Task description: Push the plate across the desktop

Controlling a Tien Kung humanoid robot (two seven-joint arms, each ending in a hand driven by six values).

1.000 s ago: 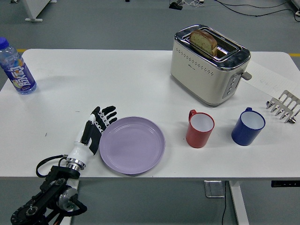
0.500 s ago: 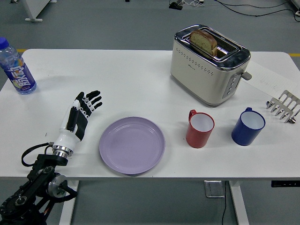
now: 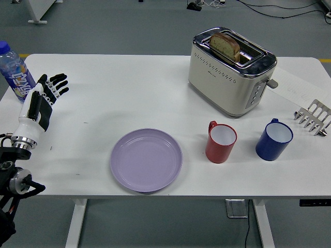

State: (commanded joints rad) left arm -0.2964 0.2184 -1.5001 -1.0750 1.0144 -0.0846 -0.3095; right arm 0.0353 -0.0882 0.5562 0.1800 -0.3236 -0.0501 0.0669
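Note:
A lilac plate (image 3: 146, 159) lies flat on the white table (image 3: 134, 93) near the front edge, left of centre. My left hand (image 3: 47, 91) is at the far left of the table, well away from the plate, raised with its fingers spread and holding nothing. It is next to a water bottle. My right arm is out of view.
A blue-labelled water bottle (image 3: 15, 74) stands at the far left, just behind my left hand. A red mug (image 3: 221, 142) and a blue mug (image 3: 273, 139) stand right of the plate. A toaster (image 3: 231, 70) with bread stands at the back. A metal rack (image 3: 312, 117) lies at the right edge.
My left hand has left the plate's left rim and swung back and to the left, up to the water bottle. The plate has stayed where it was.

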